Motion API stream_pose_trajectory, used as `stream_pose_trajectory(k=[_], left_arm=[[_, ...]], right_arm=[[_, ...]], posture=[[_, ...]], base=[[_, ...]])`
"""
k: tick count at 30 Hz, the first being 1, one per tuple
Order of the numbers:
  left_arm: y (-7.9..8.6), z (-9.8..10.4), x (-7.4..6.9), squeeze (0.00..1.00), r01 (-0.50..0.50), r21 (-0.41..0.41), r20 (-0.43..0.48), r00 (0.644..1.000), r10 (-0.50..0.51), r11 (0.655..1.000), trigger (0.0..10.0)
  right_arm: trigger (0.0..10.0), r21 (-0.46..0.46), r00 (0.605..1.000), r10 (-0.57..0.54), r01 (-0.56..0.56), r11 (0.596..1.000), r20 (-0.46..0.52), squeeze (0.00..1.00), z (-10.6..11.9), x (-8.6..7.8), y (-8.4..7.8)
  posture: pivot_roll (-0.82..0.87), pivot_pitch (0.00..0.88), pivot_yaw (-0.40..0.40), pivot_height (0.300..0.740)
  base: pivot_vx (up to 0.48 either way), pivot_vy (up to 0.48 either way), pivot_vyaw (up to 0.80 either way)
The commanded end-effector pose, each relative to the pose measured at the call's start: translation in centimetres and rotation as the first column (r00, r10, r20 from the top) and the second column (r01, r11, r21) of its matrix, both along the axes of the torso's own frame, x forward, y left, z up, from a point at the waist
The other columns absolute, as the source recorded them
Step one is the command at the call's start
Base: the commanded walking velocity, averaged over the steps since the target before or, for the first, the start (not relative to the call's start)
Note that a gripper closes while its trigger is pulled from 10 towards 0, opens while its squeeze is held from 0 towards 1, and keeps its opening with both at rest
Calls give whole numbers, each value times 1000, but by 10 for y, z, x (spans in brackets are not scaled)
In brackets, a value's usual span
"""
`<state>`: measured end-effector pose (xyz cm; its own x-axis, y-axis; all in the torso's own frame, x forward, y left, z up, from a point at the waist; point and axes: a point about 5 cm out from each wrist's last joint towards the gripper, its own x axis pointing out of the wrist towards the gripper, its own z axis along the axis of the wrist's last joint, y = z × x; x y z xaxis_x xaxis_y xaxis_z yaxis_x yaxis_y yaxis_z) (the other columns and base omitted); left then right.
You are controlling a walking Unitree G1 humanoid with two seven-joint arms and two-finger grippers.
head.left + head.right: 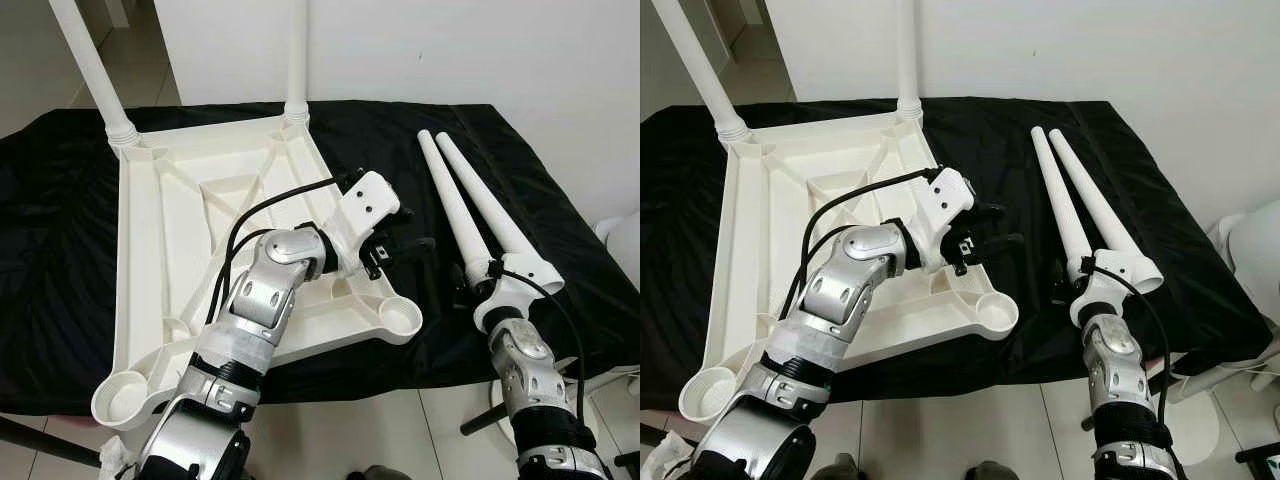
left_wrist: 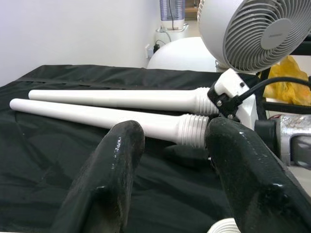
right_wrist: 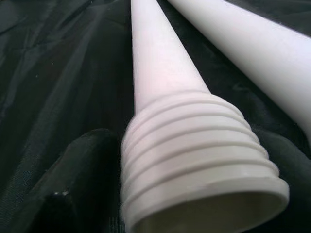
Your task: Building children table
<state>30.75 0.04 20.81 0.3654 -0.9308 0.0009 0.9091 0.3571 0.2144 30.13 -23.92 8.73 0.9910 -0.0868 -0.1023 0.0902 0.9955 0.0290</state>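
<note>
A black cloth (image 1: 60,250) covers the tabletop, set against a white wall. On it lies the white plastic children's table (image 1: 190,260) upside down — ribbed underside up, two legs (image 1: 95,70) already standing in its far corner sockets, the two near sockets (image 1: 400,320) empty. Two loose legs (image 1: 470,210) lie side by side on the cloth to its right, tapered, with threaded ends. The left gripper (image 1: 405,245) hovers over the table's near right corner, jaws apart. The right gripper (image 1: 480,285) is at the nearer leg's threaded end (image 3: 194,145), black fingers on either side; whether they clamp it I cannot tell. A white fan (image 2: 252,29) stands beyond — its badge unreadable.
</note>
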Motion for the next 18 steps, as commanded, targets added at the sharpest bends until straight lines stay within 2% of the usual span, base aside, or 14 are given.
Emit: stream_pose_trajectory(k=[1, 2, 3, 13, 14, 15, 16, 18], left_arm=[[5, 5, 11, 0, -236, -55, 24, 971, 238, 970, 10000], [5, 5, 11, 0, -236, -55, 25, 971, 238, 970, 10000], [4, 6, 11, 0, -238, -59, 29, 970, 240, 970, 10000], [5, 5, 11, 0, -240, -62, 14, 970, 241, 969, 10000], [5, 3, 11, 0, -210, -77, -44, 977, 207, 975, 10000], [6, 2, 11, 1000, -202, -92, -80, 978, 195, 975, 10000], [7, 2, 12, 1000, -198, -101, -114, 976, 186, 975, 10000], [8, 1, 13, 1000, -198, -107, -131, 974, 183, 974, 10000]], right_arm=[[863, 5, 1000, 8, -8, 1000, -6, 0, -2, 1, 0], [863, 5, 1000, 13, -13, 1000, -2, 0, -2, 1, 1], [0, 5, 1000, 21, -21, 1000, 3, 0, -1, 2, 2], [0, 88, 1000, 21, -20, 996, -11, 0, -2, 2, 6], [0, 56, 1000, 11, -12, 998, 17, 0, 1, 1, 6], [9569, 11, 999, -17, 16, 1000, 34, 0, 4, 1, 4], [10000, -2, 998, -36, 36, 999, 59, 0, 7, 0, 4], [10000, -6, 996, -45, 46, 999, 82, 0, 9, -1, 4]], posture=[[26, 0, -34, 740], [26, 0, -34, 740], [25, 0, -34, 740], [24, 0, -40, 740], [21, 0, -41, 740], [22, 0, -41, 740], [23, 0, -42, 740], [22, 0, -42, 740]], base=[[0, 0, 0], [0, 0, 0], [0, 0, 0], [0, 0, 0], [0, 0, 0], [0, 0, 0], [0, 0, 0], [0, 0, 0]])
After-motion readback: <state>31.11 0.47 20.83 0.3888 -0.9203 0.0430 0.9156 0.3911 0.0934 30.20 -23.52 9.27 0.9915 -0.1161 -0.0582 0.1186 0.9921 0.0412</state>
